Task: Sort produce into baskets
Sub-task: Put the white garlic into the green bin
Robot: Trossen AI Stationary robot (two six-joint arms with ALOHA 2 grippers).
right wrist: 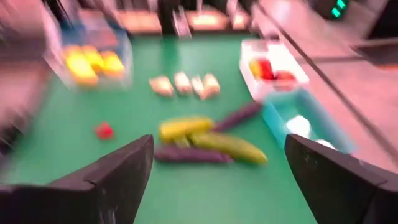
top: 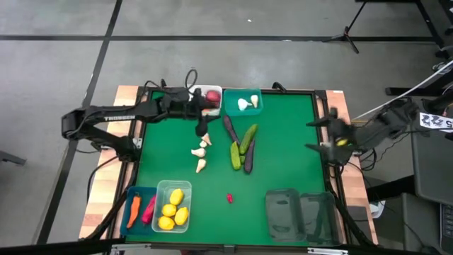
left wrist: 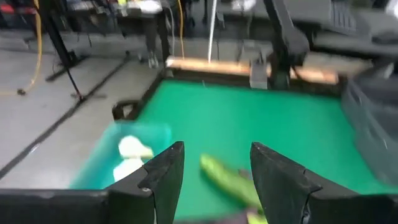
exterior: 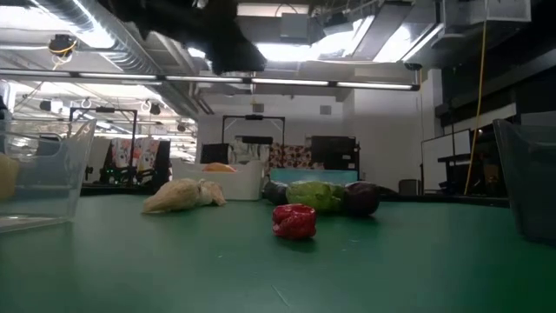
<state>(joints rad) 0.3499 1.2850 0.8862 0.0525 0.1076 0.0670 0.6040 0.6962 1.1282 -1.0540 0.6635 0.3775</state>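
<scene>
My left gripper (top: 204,117) is open and empty at the far left of the green mat, beside the white bin (top: 211,88) that holds a red apple. In its wrist view (left wrist: 214,149) it looks over the teal bin (left wrist: 102,163) with garlic and a cucumber (left wrist: 225,177). My right gripper (top: 316,136) is open wide and empty at the mat's right edge (right wrist: 217,143). Garlic bulbs (top: 201,150), two eggplants and cucumbers (top: 242,149) and a small red piece (top: 229,198) lie on the mat.
A blue bin (top: 129,223) with a carrot and a chilli and a clear bin (top: 174,186) with lemons stand at the near left. Two smoky bins (top: 301,212) stand at the near right. The mat's middle (top: 283,156) holds the eggplants and cucumbers.
</scene>
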